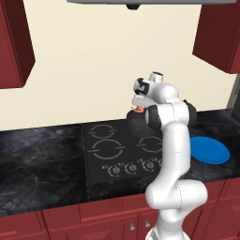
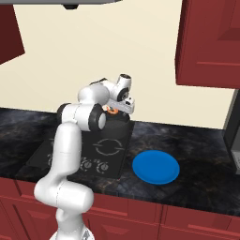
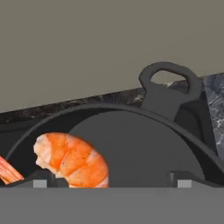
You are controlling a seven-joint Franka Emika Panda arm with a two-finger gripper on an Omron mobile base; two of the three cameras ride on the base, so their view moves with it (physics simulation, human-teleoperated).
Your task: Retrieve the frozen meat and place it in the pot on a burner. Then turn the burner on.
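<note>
The meat (image 3: 72, 159) is in the air just above the pot (image 3: 131, 148), at the lower left of the hand view, an orange curved chunk with pale streaks near the left fingertip. The gripper (image 3: 111, 179) stands wide open right over it, its two dark tips low in the frame: the left tip sits just at the meat's lower edge, the right tip well apart from it, and nothing is clamped between them; whether the left tip touches the meat is hard to say. One loop handle of the pot rises at the upper right of that view. In the left base view the meat (image 1: 138, 110) shows as an orange speck above the pot (image 1: 136, 124), at the back right of the cooktop (image 1: 101, 154), with the gripper (image 1: 139, 107) just above it. A blue plate (image 1: 211, 151) lies on the counter at right.
</note>
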